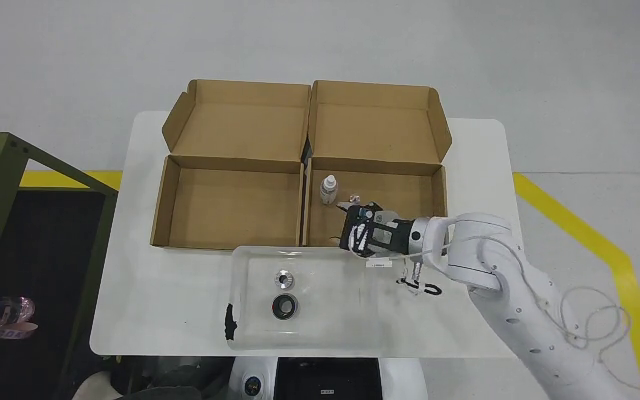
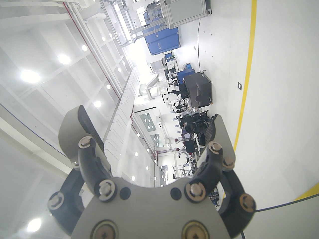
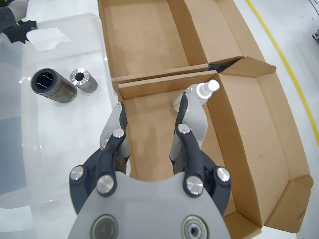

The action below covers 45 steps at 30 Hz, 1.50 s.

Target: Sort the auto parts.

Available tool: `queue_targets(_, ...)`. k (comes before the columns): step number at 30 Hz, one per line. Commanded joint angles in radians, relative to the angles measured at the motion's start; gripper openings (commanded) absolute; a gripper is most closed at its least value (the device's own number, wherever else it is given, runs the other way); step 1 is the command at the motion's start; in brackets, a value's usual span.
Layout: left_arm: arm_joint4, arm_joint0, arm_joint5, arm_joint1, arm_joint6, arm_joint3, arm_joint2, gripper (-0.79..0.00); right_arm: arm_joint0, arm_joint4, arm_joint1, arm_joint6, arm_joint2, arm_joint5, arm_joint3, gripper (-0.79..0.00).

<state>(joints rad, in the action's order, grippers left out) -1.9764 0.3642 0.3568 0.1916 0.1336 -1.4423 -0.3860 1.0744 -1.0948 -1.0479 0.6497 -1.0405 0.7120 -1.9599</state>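
Two metal parts lie in a clear plastic bin: a dark sleeve and a smaller silver cylinder. Behind the bin stand two open cardboard boxes. A small white bottle stands upright in the right box near its left wall. My right gripper hovers open over that box's front left corner, just short of the bottle, holding nothing. My left gripper is open and empty, pointing out across the hall.
The left box holds nothing. A black scrap hangs on the bin's left front edge. The boxes' lids stand open at the back. Bare white table lies left of the bin.
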Motion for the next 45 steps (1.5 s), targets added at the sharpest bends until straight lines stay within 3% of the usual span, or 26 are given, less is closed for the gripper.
queue_targets(1,0.000,0.000,0.000,0.000,0.000,0.000,0.000,0.000,0.013,-0.009,0.000,-0.009,0.011,0.007,-0.021,-0.413)
queue_targets(10,0.000,0.000,0.000,0.000,0.000,0.000,0.000,0.000,0.028,-0.058,-0.009,-0.022,0.102,0.022,-0.070,-0.416)
queue_targets(24,0.000,0.000,0.000,0.000,0.000,0.000,0.000,0.000,-0.037,-0.124,-0.049,-0.018,0.278,0.005,0.013,-0.425)
queue_targets(45,0.000,0.000,0.000,0.000,0.000,0.000,0.000,0.000,-0.115,-0.149,-0.090,0.014,0.364,-0.015,0.151,-0.453)
